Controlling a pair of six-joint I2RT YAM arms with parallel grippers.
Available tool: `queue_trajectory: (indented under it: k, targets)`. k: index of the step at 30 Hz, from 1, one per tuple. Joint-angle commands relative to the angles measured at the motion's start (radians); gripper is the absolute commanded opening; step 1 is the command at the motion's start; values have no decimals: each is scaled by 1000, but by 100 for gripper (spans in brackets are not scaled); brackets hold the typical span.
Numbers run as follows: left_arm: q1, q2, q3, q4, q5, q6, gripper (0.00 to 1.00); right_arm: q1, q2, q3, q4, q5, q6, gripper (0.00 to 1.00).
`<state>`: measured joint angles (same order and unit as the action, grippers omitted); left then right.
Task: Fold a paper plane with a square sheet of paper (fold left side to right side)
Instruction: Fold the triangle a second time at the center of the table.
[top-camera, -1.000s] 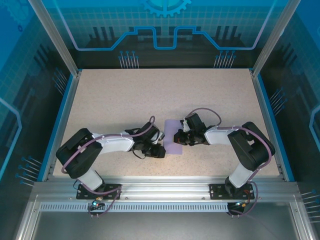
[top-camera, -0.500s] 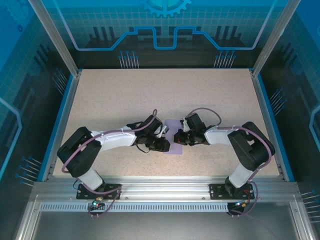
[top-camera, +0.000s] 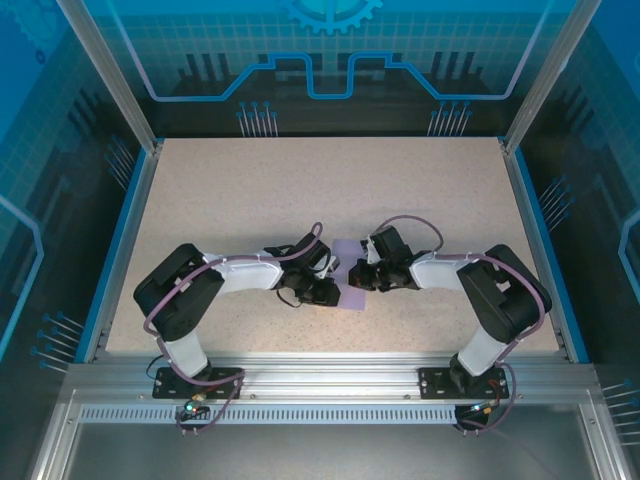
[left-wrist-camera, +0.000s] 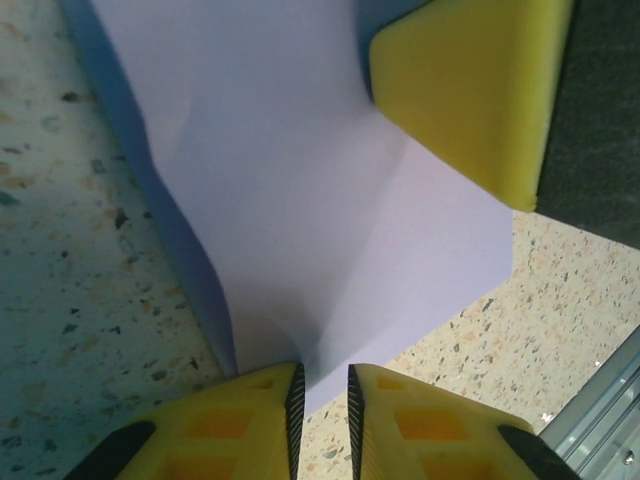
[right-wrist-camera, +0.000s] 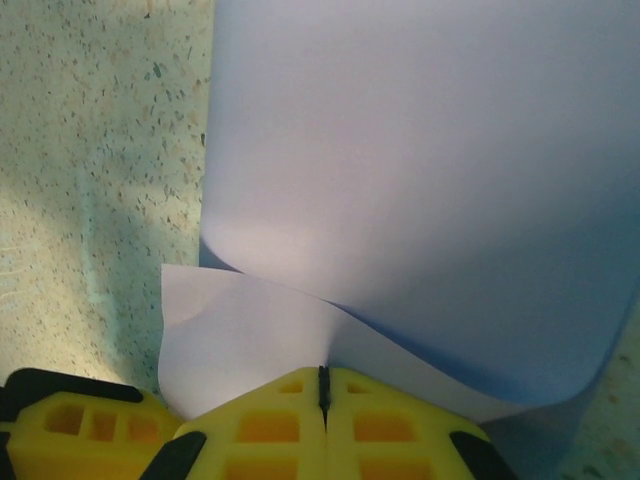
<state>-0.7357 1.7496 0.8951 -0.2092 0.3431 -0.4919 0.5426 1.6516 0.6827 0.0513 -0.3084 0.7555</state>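
The square sheet of paper (top-camera: 351, 297) is lavender and lies mid-table between the two grippers. My right gripper (top-camera: 353, 275) is shut on the sheet's right side, and the rest of the sheet (right-wrist-camera: 420, 150) curls up and over beyond its fingertips (right-wrist-camera: 323, 375). My left gripper (top-camera: 334, 290) is at the sheet's left side. Its jaws (left-wrist-camera: 322, 385) stand a narrow gap apart, with a raised corner of the paper (left-wrist-camera: 320, 200) reaching between them. The right gripper's yellow finger (left-wrist-camera: 470, 90) presses on the sheet at the top right of the left wrist view. A paper plane is out of view.
Speckled beige tabletop (top-camera: 250, 200) stretches around the paper, bounded by blue side rails (top-camera: 120, 240) and an aluminium frame (top-camera: 330, 375) at the near edge. Both arm bases (top-camera: 195, 380) sit on that frame.
My left arm has reached to the right onto the sheet's left side and its jaws have narrowed. Less of the paper shows from above. The right gripper has stayed put.
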Motion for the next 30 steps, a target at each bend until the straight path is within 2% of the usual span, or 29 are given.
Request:
queue_trajectory:
  k: [1, 6, 10, 18, 30]
  targets:
    - [8, -13, -21, -19, -31, 6, 21, -10, -60, -8, -72, 38, -53, 3]
    - [7, -22, -44, -12, -27, -2, 10, 6, -161, -37, -74, 32, -84, 1]
    - [8, -27, -55, -7, -30, -5, 3, 45, -186, -73, -54, 30, -67, 1]
    - [7, -33, -59, -8, -35, -7, 2, 127, -142, -78, 11, 16, -38, 0]
    - [8, -34, -61, -5, -33, -6, 2, 144, -73, -25, 30, 4, -42, 0]
